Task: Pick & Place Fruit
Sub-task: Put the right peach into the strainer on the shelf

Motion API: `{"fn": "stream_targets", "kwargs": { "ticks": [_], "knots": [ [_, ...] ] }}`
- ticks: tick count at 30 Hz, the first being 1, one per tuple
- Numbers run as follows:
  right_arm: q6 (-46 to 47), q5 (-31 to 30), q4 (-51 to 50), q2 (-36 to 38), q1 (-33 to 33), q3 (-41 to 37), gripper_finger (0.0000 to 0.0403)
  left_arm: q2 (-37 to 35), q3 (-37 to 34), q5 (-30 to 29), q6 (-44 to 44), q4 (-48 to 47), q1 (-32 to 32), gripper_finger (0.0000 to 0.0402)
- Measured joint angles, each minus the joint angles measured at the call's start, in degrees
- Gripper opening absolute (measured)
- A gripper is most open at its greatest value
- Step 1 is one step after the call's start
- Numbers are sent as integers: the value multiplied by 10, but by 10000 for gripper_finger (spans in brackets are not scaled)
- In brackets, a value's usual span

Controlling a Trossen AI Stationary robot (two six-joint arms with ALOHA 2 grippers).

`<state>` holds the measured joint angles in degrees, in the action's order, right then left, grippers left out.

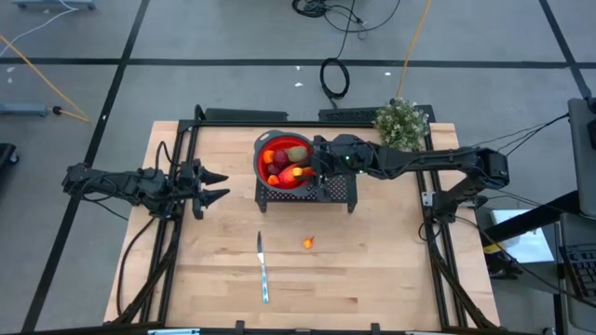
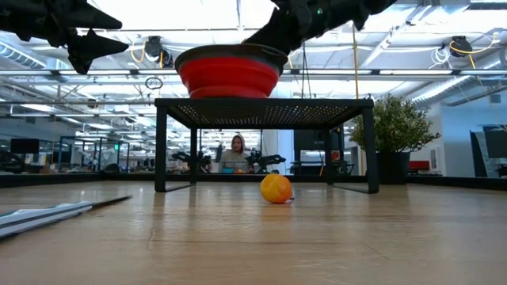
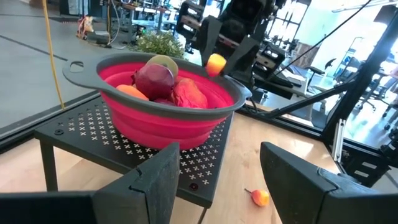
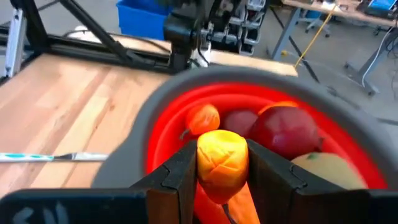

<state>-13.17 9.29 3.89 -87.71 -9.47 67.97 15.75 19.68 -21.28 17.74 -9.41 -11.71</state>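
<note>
Small yellow-orange fruit (image 4: 222,160) clamped between the right hand (image 4: 222,177) fingers, held just above the red bowl (image 1: 262,160), whose other fruit lie directly beneath. Looks light, smooth, probably slippery; a grip across its middle suits. One orange piece (image 1: 308,243) lies on the table (image 1: 372,270), well clear. Left hand (image 1: 216,185) waits apart, fingers spread, empty.

**Room around the black stand**

The black stand (image 1: 307,191) fills the back middle of the table (image 1: 372,270), with the red bowl (image 1: 284,160) on top. The right gripper (image 4: 222,163) hangs over the bowl's rim, blocking that side. In front of the stand lie only a knife (image 1: 264,268) and a small orange fruit (image 1: 308,243), well apart. The left gripper (image 1: 216,185) hovers left of the stand, clear of it.
</note>
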Motion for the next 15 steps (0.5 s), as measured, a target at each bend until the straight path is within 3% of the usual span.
{"fn": "stream_targets", "kwargs": {
  "ticks": [15],
  "knots": [
    [-13, 0, -3, -3, -1, -1, 116, 0, 0, -3, -5, -3, 0, 223]
  ]
}}
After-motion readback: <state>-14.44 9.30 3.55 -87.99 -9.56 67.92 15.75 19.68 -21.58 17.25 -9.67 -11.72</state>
